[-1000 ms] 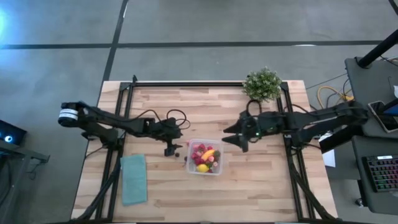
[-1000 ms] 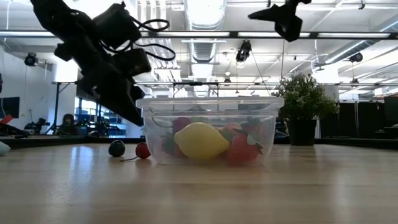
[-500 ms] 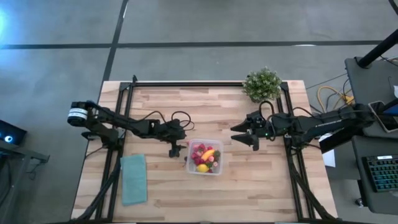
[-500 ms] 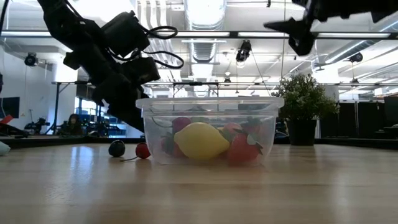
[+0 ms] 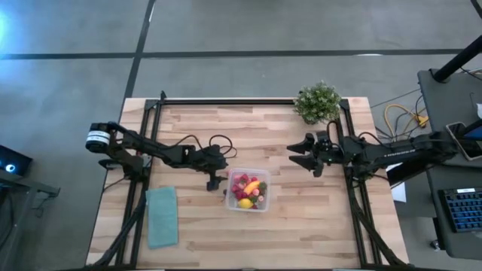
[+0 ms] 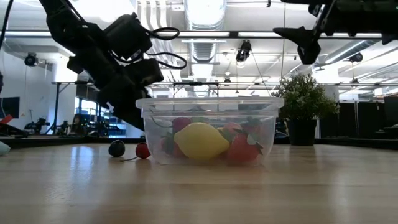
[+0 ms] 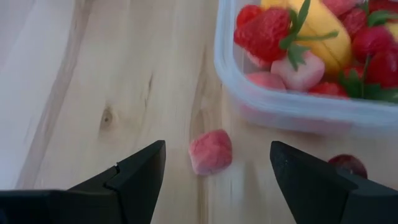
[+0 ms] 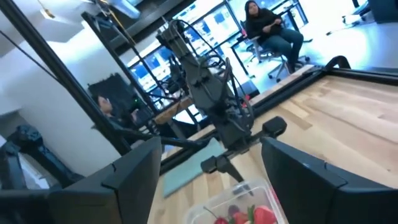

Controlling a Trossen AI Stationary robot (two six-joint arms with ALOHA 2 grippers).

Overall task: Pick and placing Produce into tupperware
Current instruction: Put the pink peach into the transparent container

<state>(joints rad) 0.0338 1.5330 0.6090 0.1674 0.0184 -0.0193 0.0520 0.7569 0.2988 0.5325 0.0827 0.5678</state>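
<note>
I hold my left gripper [image 7: 214,163], fingers spread, just above the small pink toy berry [image 7: 210,151] lying on the wooden counter [image 7: 93,93] beside the clear square plastic tupperware [image 7: 298,109], and risk nudging that container or rolling the berry away.

A green potted plant [image 5: 318,102] was noted at the far edge of the light wooden table [image 5: 196,245], toward its right corner. A flat teal cloth [image 5: 162,217] was recorded lying on the near left part of the table. Beyond the table, a seated person [image 8: 268,28] was observed on an office chair.
</note>
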